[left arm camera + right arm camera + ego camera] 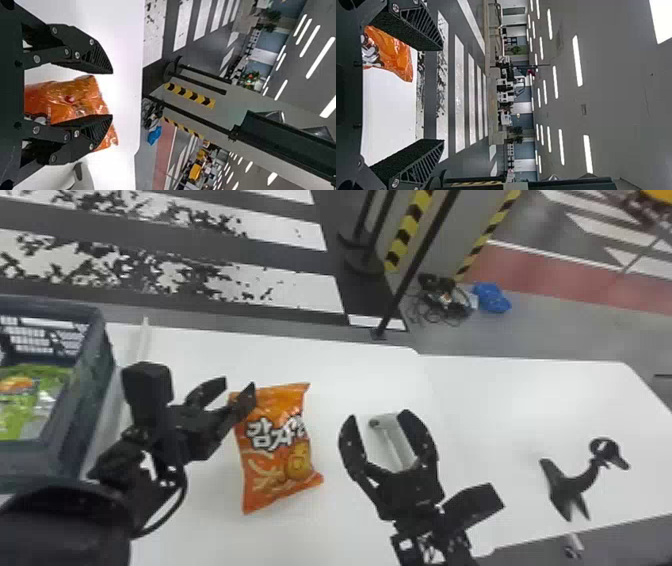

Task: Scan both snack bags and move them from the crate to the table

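- nearest the camera, at the lower left of the head view, the dark left arm [70, 525] is seen, with its lower part in front of the near left part of the bench [360, 375].
- the left hand [237, 386] is held with its fingers spread; one fingertip is seen across the far left corner of the orange snack bag [275, 445], though whether it is touched cannot be told.
- in the left wrist view the bag is partly covered by one finger, and nothing is pinched.
- the right hand [380, 417] is also spread, to the right of the bag and apart from it, its fingertips turned toward the bench's far edge; nothing is gripped.
- a pale grey bar [395, 440] is seen between the fingers of the right hand.
- the orange snack bag is laid on the bench between the two hands, with its printed front showing.
- the green snack bag [25, 400] is contained in the dark crate [97, 365], by the bench's left end.
- a black stand [575, 490] with a ring-shaped top is placed toward the bench's near right corner.
- beyond the far edge, a blue bundle [492, 297] is left on the floor beside some cables [442, 297].
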Robot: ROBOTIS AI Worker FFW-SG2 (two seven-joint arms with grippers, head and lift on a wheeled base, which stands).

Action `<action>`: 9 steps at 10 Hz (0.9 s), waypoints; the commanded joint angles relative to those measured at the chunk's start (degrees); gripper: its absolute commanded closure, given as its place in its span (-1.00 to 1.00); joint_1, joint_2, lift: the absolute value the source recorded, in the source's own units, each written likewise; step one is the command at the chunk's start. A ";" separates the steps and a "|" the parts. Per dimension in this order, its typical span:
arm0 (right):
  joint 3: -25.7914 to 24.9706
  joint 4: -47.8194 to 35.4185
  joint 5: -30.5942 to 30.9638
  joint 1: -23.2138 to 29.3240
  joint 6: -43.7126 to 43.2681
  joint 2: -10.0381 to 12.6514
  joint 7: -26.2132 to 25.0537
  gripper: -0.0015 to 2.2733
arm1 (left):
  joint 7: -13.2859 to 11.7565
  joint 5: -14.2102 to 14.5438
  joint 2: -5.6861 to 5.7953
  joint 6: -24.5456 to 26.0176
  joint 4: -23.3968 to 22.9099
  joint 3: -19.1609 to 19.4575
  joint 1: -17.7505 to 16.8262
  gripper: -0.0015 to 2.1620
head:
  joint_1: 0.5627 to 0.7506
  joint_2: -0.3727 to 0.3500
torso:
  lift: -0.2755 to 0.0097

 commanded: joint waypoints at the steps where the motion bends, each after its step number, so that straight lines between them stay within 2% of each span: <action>1: -0.14 -0.06 0.00 0.01 0.41 0.05 1.16 -0.90 | 0.62 -1.43 0.95 0.09 -5.82 3.23 2.50 -0.94 | 0.41 -0.90 | 0.67; 3: -0.14 0.12 -0.09 0.01 0.94 0.05 1.51 -0.90 | 2.29 -3.28 2.27 0.09 -13.47 7.71 7.07 -0.94 | 0.41 -0.71 | 0.67; 4: -0.31 0.21 0.00 -0.16 1.64 0.05 1.95 -0.90 | 4.66 -5.56 3.24 -0.26 -17.60 9.20 9.71 -0.94 | 0.41 -0.66 | 0.67; 5: -0.58 0.21 -0.09 -0.43 3.05 0.05 2.48 -0.90 | 6.24 -5.92 4.47 -1.14 -20.67 11.14 11.81 -0.94 | 0.41 -0.55 | 0.67; 6: -0.75 0.47 -0.88 -0.78 4.45 0.05 2.57 -0.90 | 7.03 -5.92 5.52 -1.14 -23.22 13.25 13.48 -0.94 | 0.41 -0.44 | 0.67; 7: -1.28 0.64 -1.93 -1.30 7.27 0.05 3.45 -0.90 | 8.17 -6.09 6.05 -1.14 -24.98 15.18 15.07 -0.93 | 0.41 -0.35 | 0.67; 8: -1.90 0.64 -3.87 -2.01 10.25 0.05 5.29 -0.90 | 9.32 -6.09 7.37 -4.48 -27.00 17.20 17.53 -0.93 | 0.41 -0.26 | 0.67; 9: -2.07 0.91 -4.04 -2.80 13.59 0.05 5.47 -0.90 | 8.79 -6.09 8.16 -5.53 -27.79 18.87 19.11 -0.93 | 0.41 -0.15 | 0.67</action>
